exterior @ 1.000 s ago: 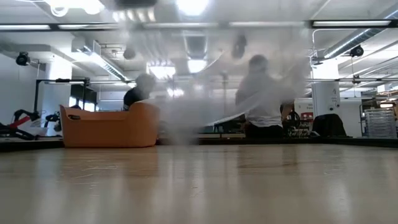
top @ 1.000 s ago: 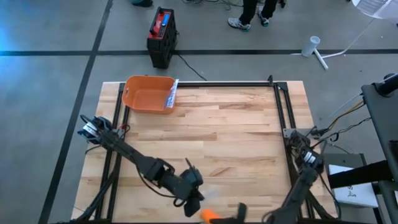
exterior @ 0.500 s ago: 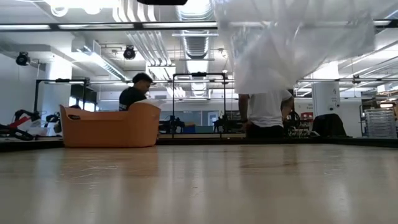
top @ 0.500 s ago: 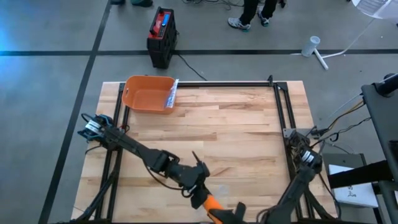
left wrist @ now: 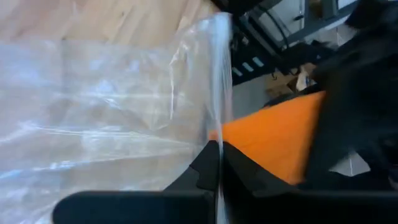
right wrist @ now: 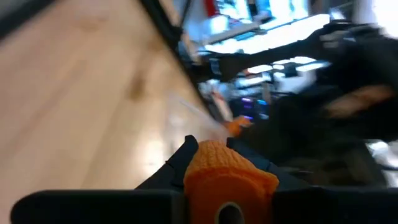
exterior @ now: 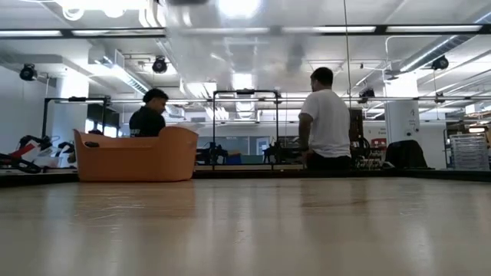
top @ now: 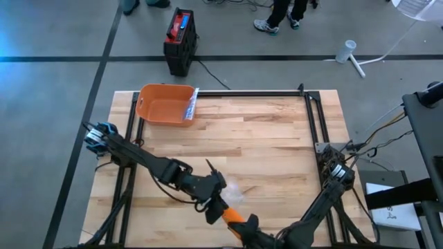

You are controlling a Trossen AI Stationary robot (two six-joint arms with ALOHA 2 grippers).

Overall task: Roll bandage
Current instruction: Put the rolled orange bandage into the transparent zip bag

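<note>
An orange bandage roll [top: 231, 216] is held above the table's near edge, at mid-width; it also shows in the right wrist view [right wrist: 227, 167] and the left wrist view [left wrist: 273, 140]. My right gripper [top: 243, 225] is shut on it. A clear plastic wrapper [left wrist: 106, 106] spreads out from my left gripper [left wrist: 217, 163], which is shut on it just left of the bandage [top: 214, 203]. The wrapper shows faintly over the wood [top: 232, 189]. Whether the bandage still sits partly inside the wrapper, I cannot tell. Neither gripper shows in the low view. My left gripper pinches the clear wrapper at one edge [left wrist: 217, 134] between its two shut fingers. The film fans out ahead of the fingers, crinkled, and is lifted off the table. My right gripper pinches the orange bandage roll [right wrist: 219, 163] between its two fingers, one on each side. The roll's end stands out past the fingertips, clear of the table.
An orange basin [top: 165, 104] stands at the far left corner with a packet [top: 192, 105] at its rim; it also shows in the low view [exterior: 136, 155]. A black frame [top: 311, 117] runs along the table's edges. People [exterior: 326, 119] stand beyond the table.
My left gripper has gone toward the far edge and up with the wrapper, which hung in the low view and now shows only faintly at the top of it. My right gripper has rolled its wrist and sunk, bringing the orange bandage farther in from the near edge.
</note>
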